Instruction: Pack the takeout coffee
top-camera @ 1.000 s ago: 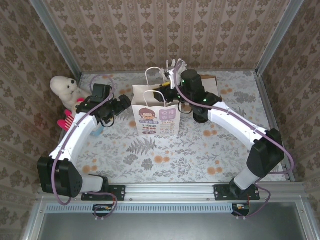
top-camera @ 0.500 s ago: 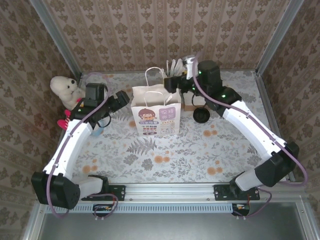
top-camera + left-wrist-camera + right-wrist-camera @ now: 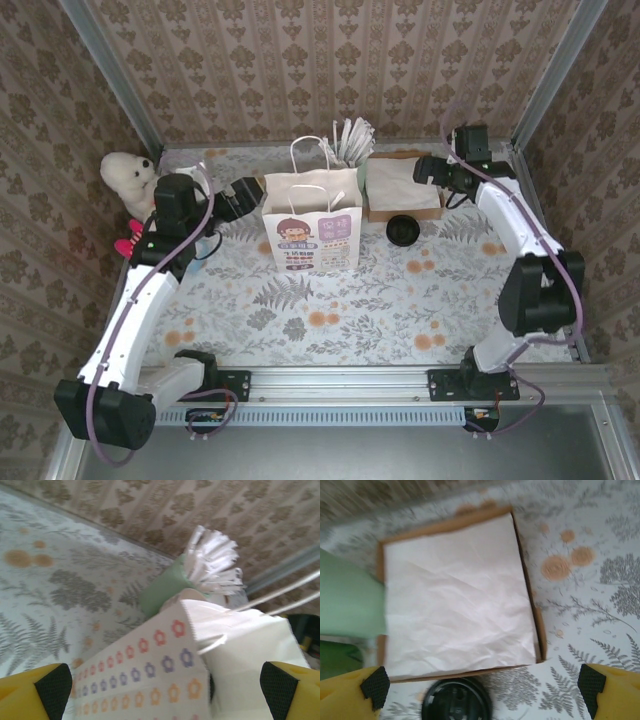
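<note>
Beside the white paper bag (image 3: pixel 310 228), a flat, round black coaster lies just in front of the brown napkin box (image 3: pixel 405 195). The left claw (image 3: pixel 243 193) and right claw (image 3: pixel 422 168) are both wide apart and empty.

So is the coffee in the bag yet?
Yes, it is in. The takeout coffee is inside the white paper bag; only a flat black coaster lies on the table just right of it.

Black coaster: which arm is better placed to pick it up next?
Right, probably: the right gripper, open, is near the coaster, both right of the bag. The left gripper is on the bag's far side.
</note>
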Available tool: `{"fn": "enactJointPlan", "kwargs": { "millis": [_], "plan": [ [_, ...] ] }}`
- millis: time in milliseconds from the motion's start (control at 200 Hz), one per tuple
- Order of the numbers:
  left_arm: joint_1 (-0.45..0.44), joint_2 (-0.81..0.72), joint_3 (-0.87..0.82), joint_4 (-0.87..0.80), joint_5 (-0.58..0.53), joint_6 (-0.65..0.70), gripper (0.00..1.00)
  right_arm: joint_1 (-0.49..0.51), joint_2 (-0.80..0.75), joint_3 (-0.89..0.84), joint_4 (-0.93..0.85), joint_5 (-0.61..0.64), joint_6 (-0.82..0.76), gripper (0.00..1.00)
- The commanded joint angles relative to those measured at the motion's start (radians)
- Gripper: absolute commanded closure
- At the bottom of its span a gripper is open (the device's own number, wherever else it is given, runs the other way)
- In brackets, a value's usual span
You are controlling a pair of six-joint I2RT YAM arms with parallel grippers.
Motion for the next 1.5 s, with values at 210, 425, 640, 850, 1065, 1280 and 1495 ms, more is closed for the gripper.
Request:
{"fn": "enactJointPlan", "kwargs": {
  "millis": [210,425,640,850,1065,1280,1495],
  "plan": [
    [-0.008,0.033,0.055,-0.050,0.094,0.079,0.00,-0.050,0.264,0.267,-0.168,-0.100,-0.215,0.06],
    [-0.011,0.030,0.054,-0.046,0.083,0.077,0.00,-0.152,0.444,0.432,-0.273,-0.319,-0.251,0.14],
    [-0.019,0.060,0.079,-0.052,0.084,0.063,0.00,-0.165,0.578,0.569,-0.290,-0.414,-0.236,0.30],
    [-0.040,0.083,0.078,-0.046,0.070,0.056,0.00,-0.164,0.661,0.624,-0.253,-0.420,-0.169,0.40],
    [-0.067,0.109,0.088,-0.039,0.050,0.057,0.00,-0.163,0.694,0.648,-0.248,-0.391,-0.167,0.41],
    [-0.081,0.132,0.098,-0.037,0.044,0.059,0.00,-0.162,0.695,0.653,-0.281,-0.468,-0.206,0.47],
    [-0.100,0.141,0.100,-0.029,0.037,0.059,0.00,-0.162,0.666,0.651,-0.264,-0.500,-0.207,0.52]
  ]
}}
